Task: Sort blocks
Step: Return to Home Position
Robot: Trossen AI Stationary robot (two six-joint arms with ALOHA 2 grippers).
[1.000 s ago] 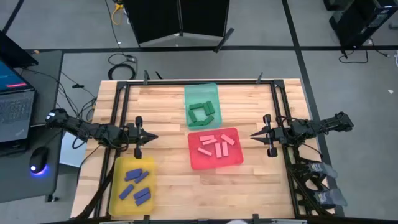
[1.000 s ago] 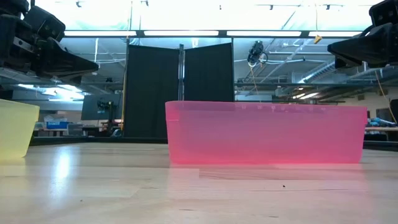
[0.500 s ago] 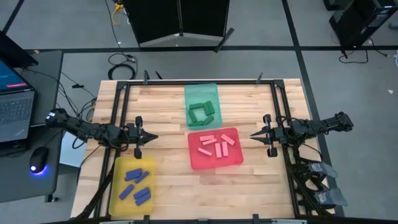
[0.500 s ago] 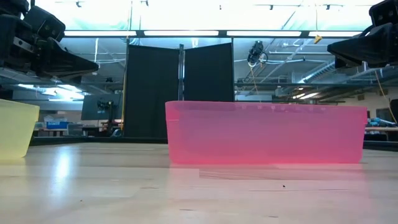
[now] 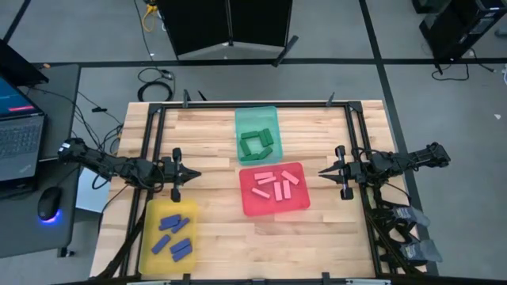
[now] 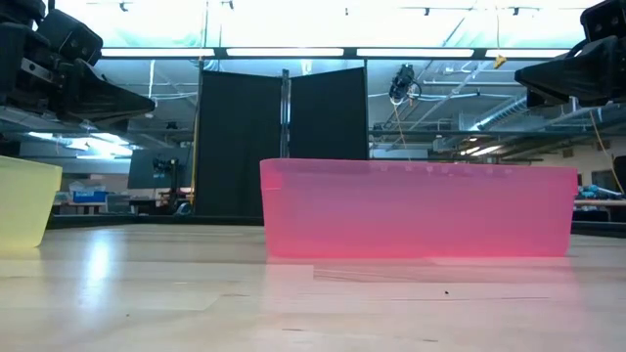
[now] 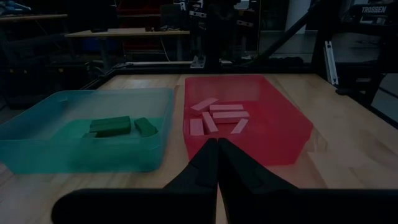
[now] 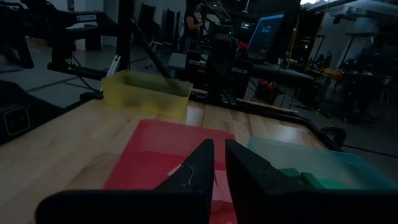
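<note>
The blocks lie sorted in three trays. Several green blocks (image 5: 257, 144) lie in the teal tray (image 5: 257, 114), several pink blocks (image 5: 275, 186) in the red tray (image 5: 295, 206), and several blue blocks (image 5: 174, 236) in the yellow tray (image 5: 149, 237). My left gripper (image 5: 196, 176) hovers shut above the table, left of the red tray and pointing toward it; its closed fingers show in the left wrist view (image 7: 216, 146). My right gripper (image 5: 321, 172) hovers right of the red tray, its fingers a narrow gap apart (image 8: 219, 148). Neither holds anything.
The teal tray stands toward the far edge, the red tray at the middle, and the yellow tray (image 6: 24, 200) at the near left corner. Bare wood lies between the trays and at the near right. Black frame rails (image 5: 150, 142) run along the table's left, right and far sides.
</note>
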